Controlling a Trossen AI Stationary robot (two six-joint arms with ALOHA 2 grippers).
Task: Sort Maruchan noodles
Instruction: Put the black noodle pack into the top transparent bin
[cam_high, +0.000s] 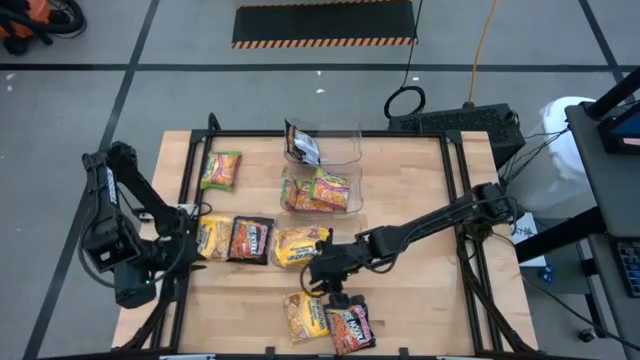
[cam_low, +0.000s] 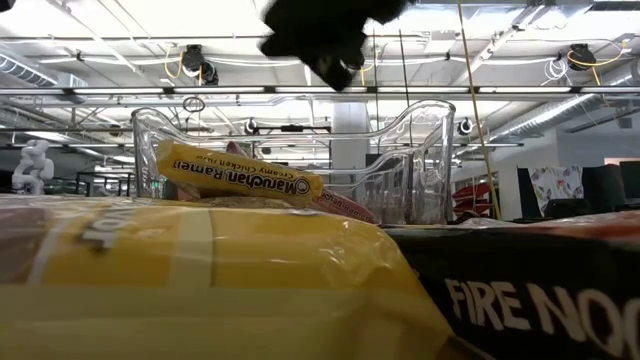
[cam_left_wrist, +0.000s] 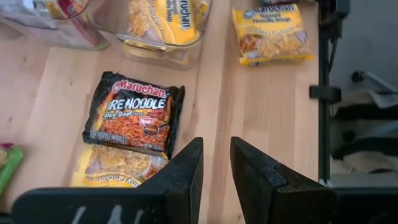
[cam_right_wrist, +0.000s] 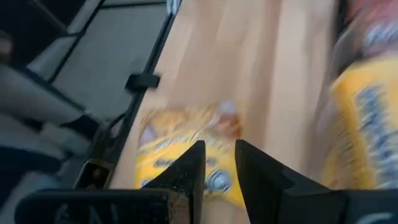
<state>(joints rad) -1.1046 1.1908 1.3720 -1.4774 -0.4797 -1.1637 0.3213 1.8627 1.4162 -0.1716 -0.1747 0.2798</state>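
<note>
Over the bench (cam_high: 420, 250) middle, the right claw (cam_high: 328, 290) is hovering empty, fingers slightly parted, above a yellow packet (cam_high: 304, 316) overlapping a dark packet (cam_high: 351, 326). It is risking pinching both, or slipping on glossy film. The left claw (cam_high: 190, 238) is waiting released beside the row (cam_high: 250, 240).

Three clear bins (cam_high: 322, 150) on wooden table (cam_high: 420, 290), striped floor mat (cam_high: 323, 22) beyond.
</note>
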